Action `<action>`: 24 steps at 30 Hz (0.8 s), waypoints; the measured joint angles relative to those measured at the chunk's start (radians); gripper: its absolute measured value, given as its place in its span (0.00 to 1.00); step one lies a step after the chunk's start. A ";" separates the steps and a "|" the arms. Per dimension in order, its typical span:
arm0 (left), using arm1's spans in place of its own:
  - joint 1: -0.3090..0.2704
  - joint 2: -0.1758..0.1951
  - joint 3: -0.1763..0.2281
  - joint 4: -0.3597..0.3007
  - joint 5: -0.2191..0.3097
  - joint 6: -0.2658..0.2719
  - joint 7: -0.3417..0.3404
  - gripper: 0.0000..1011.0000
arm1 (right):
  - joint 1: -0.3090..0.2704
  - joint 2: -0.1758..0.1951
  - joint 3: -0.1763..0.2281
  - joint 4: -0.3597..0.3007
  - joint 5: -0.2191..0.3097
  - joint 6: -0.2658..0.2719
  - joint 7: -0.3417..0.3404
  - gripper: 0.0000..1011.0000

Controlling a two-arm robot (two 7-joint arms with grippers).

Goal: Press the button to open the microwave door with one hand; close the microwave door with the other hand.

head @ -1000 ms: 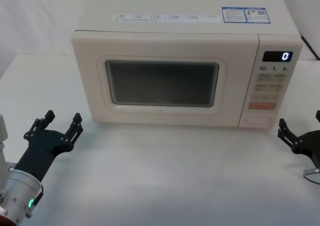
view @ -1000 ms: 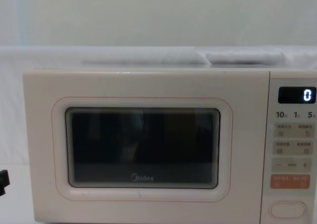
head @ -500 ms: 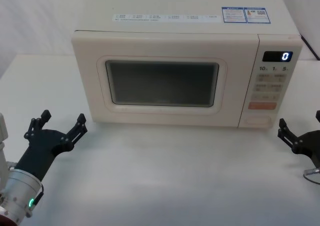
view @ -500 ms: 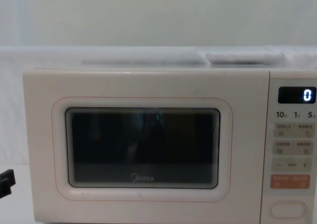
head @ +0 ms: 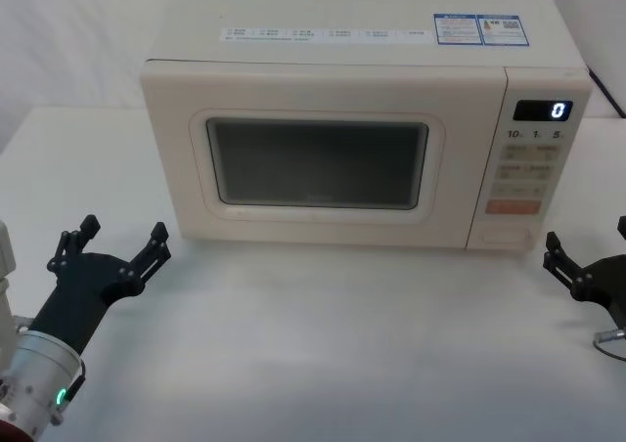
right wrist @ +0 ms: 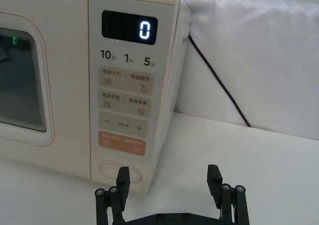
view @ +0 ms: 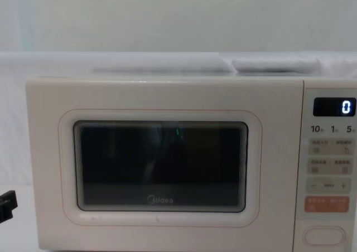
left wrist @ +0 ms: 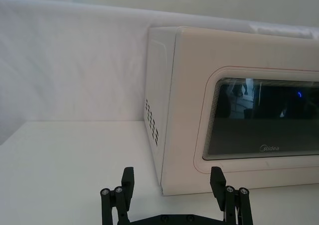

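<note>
The cream microwave door (head: 318, 163) with its dark mesh window is shut flush against the body; it also shows in the chest view as the microwave door (view: 162, 168). The plain oval button (head: 507, 236) sits at the bottom of the control panel, below the orange key. My left gripper (head: 124, 230) hovers open over the table, in front of the microwave's left corner and apart from it. My right gripper (head: 588, 237) is open at the right edge, just in front of the panel. In the right wrist view the button (right wrist: 107, 168) lies close ahead of the right gripper (right wrist: 168, 177).
The microwave stands on a white table (head: 323, 344) with bare surface in front of it. A black power cord (right wrist: 219, 80) runs down behind the microwave's right side. The display (head: 544, 110) reads 0. A white backdrop (left wrist: 75, 60) closes off the rear.
My left gripper's fingers have spread wider than a second ago, then held still. The right gripper and the door have not moved.
</note>
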 joint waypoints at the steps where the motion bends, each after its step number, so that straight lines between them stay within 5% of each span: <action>1: 0.000 0.000 0.000 0.000 0.000 0.000 0.000 0.99 | 0.000 0.000 0.000 0.000 0.000 0.000 0.000 0.99; 24: 0.000 0.000 0.000 0.000 0.000 0.000 0.000 0.99 | 0.000 0.000 0.000 0.000 0.000 0.000 0.000 0.99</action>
